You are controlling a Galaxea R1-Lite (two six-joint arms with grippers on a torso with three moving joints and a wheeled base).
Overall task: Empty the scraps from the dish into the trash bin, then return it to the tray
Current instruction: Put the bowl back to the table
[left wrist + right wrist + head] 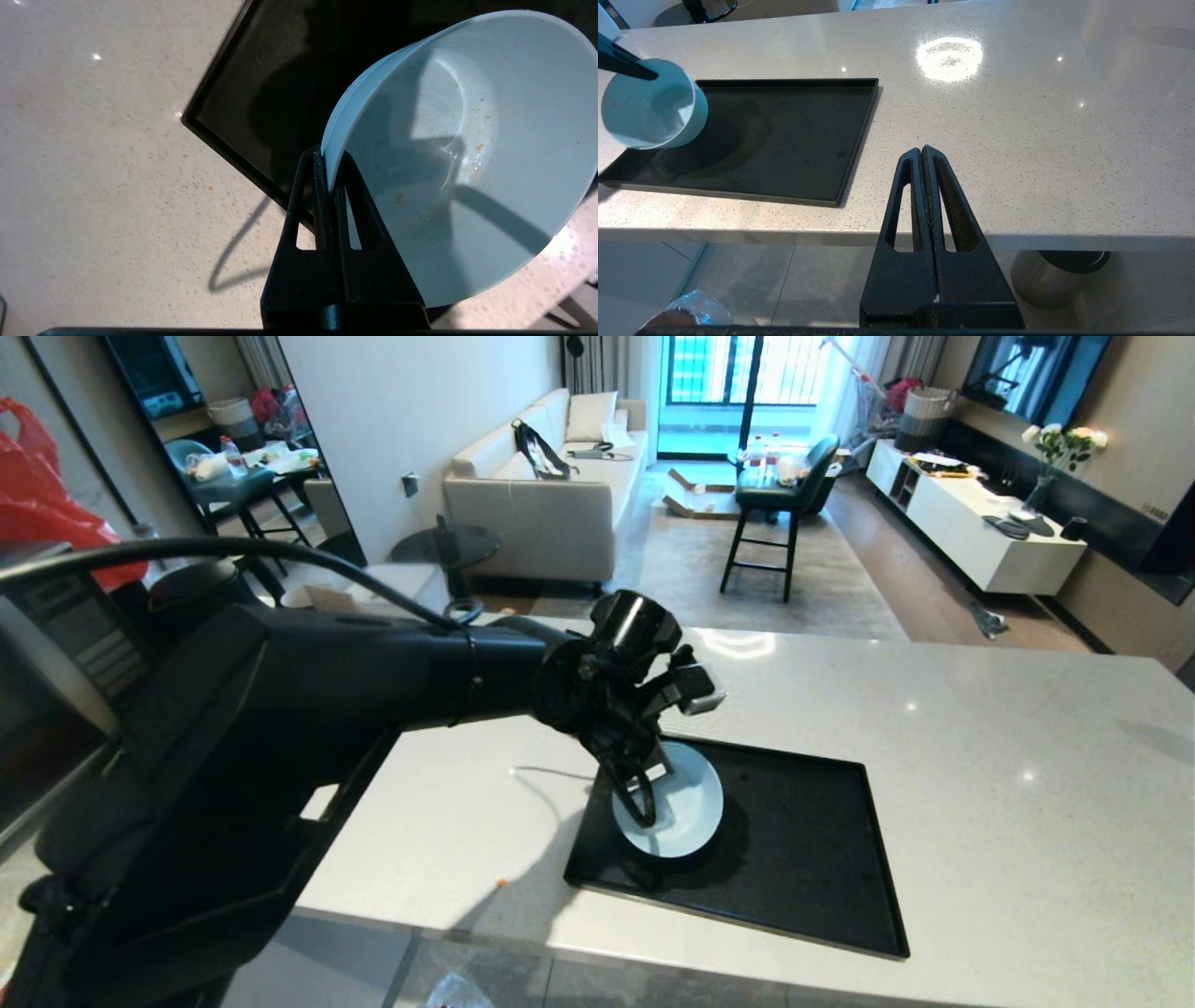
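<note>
The dish (686,803) is a small light blue bowl, tilted with its opening towards me, over the left end of the black tray (803,859). My left gripper (644,814) is shut on the dish's rim, one finger inside and one outside (329,161). The dish (467,163) holds only a few orange specks; the scraps are out of view. In the right wrist view the dish (649,107) hangs over the tray (784,140). My right gripper (922,151) is shut and empty, near the counter's front edge. The trash bin's (689,310) crinkly liner shows on the floor below the counter.
The tray lies on a pale speckled counter (1008,784), with a tiny orange crumb (501,882) left of it. A brushed-steel cylinder with a black top (1057,275) stands on the floor under the counter's edge. A living room lies beyond the counter.
</note>
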